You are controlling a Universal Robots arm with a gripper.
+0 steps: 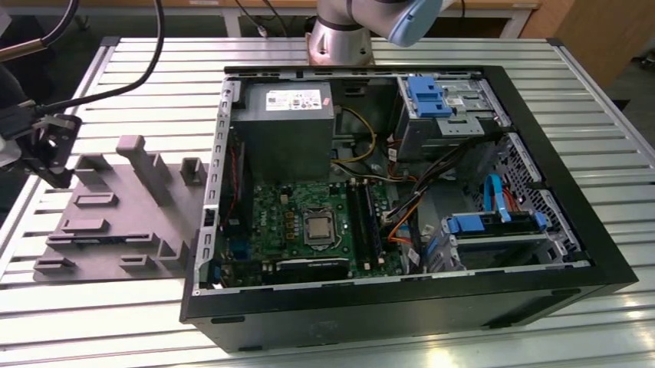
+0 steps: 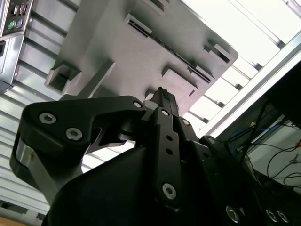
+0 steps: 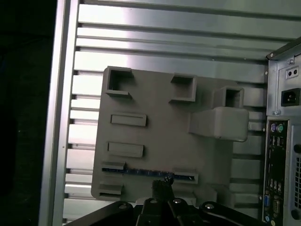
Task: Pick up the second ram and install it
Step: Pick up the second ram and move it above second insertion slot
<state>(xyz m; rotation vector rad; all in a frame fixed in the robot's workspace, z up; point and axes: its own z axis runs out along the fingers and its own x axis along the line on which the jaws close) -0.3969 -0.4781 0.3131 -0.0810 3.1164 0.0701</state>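
The second ram (image 3: 141, 171) is a thin dark strip standing on edge in slotted holders of the grey fixture plate (image 3: 160, 136), near that plate's edge. In the first wrist view my gripper (image 3: 162, 184) hangs well above the strip, about at its middle. Its fingers (image 2: 162, 101) are pressed together with nothing between them. In the exterior view the gripper (image 1: 54, 175) is at the far left, over the outer edge of the fixture plate (image 1: 113, 230), well away from the open computer case (image 1: 409, 303).
Grey blocks and posts (image 1: 143, 165) rise from the fixture plate. The case holds a motherboard with long black slots (image 1: 366, 222), a power supply (image 1: 281, 126), cables and blue drive brackets (image 1: 481, 222). Everything rests on a slatted metal table (image 1: 573, 100). The arm's base (image 1: 343, 34) stands behind the case.
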